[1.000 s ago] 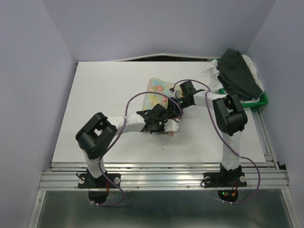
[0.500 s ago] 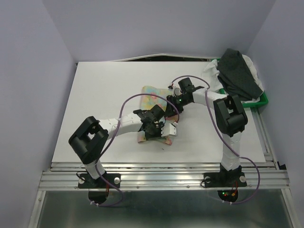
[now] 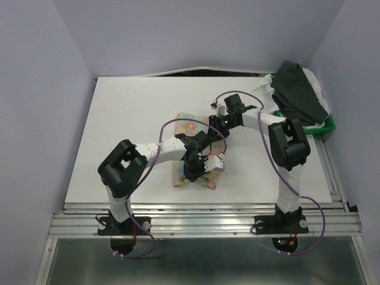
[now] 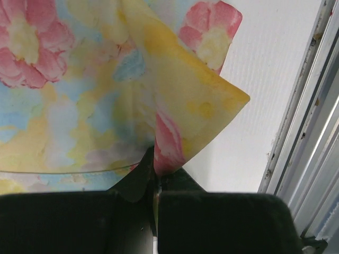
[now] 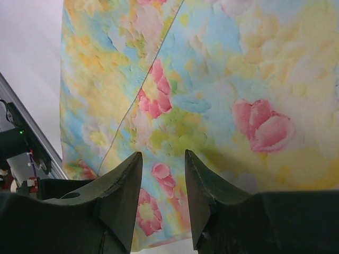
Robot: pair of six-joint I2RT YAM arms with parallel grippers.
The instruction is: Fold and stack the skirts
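- Top view, centre: pinches the middle of the yellow floral skirt's lower edge in the left gripper [image 4: 155,185]. Jaws clamped on the cloth, fabric peaking up out of them at bottom centre of left wrist view.
- Vs 1 s ago: lay higher then, nr upper centre of the table [image 3: 119,130]. Now drawn down-frame, w/ its lower edge nr the table's bottom rim.
- Over the same second: stayed closed on that edge w/ the left jaws and pulled toward the bottom of the frame.
- Hovers over the skirt's upper part w/ the right gripper [image 5: 161,180]. Jaws apart, nothing between them but printed cloth below, spread wider than 1 s ago. Looks like a let-go on that side.
- Prob. meaning: straightening pull or 1st fold under way on skirt 1 of 3. Not yet a neat folded packet.
- Upper right: dark charcoal skirt [image 3: 300,89] heaped over the white skirt [image 3: 264,92] at the green tray [image 3: 328,126]. Well apart from both grippers, so 2 more to fold, then stacking.
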